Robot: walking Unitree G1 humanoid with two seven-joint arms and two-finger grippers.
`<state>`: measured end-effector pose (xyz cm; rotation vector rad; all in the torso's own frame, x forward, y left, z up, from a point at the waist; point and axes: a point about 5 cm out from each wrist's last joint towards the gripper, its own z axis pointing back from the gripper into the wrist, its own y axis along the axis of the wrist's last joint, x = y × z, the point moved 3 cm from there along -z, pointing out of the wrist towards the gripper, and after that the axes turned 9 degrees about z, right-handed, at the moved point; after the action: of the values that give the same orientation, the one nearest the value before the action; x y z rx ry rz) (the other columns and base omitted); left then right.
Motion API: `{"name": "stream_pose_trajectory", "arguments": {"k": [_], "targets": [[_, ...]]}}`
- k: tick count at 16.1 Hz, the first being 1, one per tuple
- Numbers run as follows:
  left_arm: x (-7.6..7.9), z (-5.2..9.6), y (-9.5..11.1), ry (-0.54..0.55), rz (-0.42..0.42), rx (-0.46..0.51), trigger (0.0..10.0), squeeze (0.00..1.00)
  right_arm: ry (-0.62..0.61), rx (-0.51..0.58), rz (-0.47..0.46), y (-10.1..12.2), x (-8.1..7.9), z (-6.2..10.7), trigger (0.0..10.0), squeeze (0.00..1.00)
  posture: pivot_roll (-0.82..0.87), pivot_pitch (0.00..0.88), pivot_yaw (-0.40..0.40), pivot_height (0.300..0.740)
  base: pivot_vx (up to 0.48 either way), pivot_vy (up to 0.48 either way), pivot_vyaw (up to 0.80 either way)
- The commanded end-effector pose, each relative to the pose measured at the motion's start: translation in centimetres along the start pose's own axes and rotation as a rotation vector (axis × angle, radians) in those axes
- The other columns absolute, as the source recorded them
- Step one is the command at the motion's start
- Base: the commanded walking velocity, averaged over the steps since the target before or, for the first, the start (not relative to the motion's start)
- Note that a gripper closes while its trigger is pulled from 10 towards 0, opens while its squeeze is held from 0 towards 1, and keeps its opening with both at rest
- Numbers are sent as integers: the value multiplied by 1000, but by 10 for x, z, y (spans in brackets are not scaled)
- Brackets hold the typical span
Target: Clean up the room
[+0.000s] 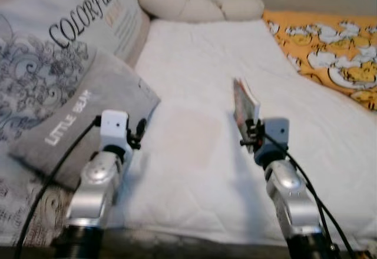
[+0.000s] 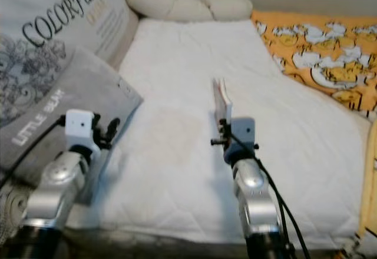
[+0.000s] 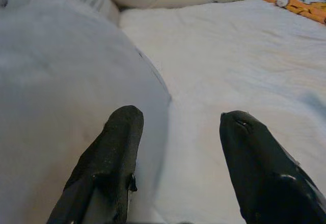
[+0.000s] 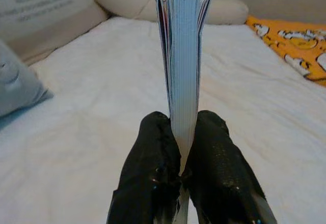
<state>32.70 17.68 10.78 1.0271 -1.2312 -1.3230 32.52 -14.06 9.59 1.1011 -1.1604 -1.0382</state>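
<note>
Bed [image 1: 200,153] covered by a white quilted sheet, seen from its near edge, running away toward a cream bolster-shaped cushion [image 1: 200,3] at the far end. Orange blanket with a white cartoon print [image 1: 330,47] along the robot's right side. On the left, large pale pillow printed with dark scrollwork and the word "COLORFUL" [image 1: 59,41], propped up, and in front of it a smaller grey pillow lettered "LITTLE BEAR" [image 1: 88,118], lying tilted with one corner on the white sheet.

Left gripper [image 3: 175,168] raised over the near left part of the bed, two black fingers spread wide apart, gripping nothing; one finger [image 3: 109,158] over the grey pillow's edge, the other over the white sheet. Contact with the pillow impossible to judge.

Right gripper [image 4: 184,150] raised above the middle of the sheet, fingers [image 4: 153,168] pinched tight on the lower edge of a thin book [image 4: 182,51]. Book upright, standing clear of the sheet, page edges facing the wrist camera, a colourful cover [image 1: 244,103] just visible from the head camera
</note>
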Motion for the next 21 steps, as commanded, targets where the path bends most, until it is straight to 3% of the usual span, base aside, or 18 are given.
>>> {"name": "stream_pose_trajectory", "arguments": {"k": [1, 3, 6, 11, 21], "targets": [[1, 3, -4, -28, -32, -30, 10000, 0, 45, 58, -16, 16, -10, -5, 10000, 0, 8, 0, -6, 740, 0, 0, 0], [3, 7, -4, -98, -94, -42, 10000, 0, 47, 67, -7, 21, -5, -11, 10000, 0, 13, 0, -5, 740, 0, 0, 0], [-1, 11, -4, -112, -122, -59, 10000, 0, 39, 66, -11, 22, -4, -14, 10000, 0, 13, 0, 3, 740, 0, 0, 0], [6, 11, -5, -170, -135, -77, 10000, 0, 38, 58, -29, 20, -8, -14, 10000, 0, 7, 0, 19, 740, 0, 0, 0], [16, 7, -8, -161, -98, -101, 10000, 0, 25, 46, -32, 16, -8, -13, 10000, 0, 7, 0, 20, 740, 0, 0, 0]]}}
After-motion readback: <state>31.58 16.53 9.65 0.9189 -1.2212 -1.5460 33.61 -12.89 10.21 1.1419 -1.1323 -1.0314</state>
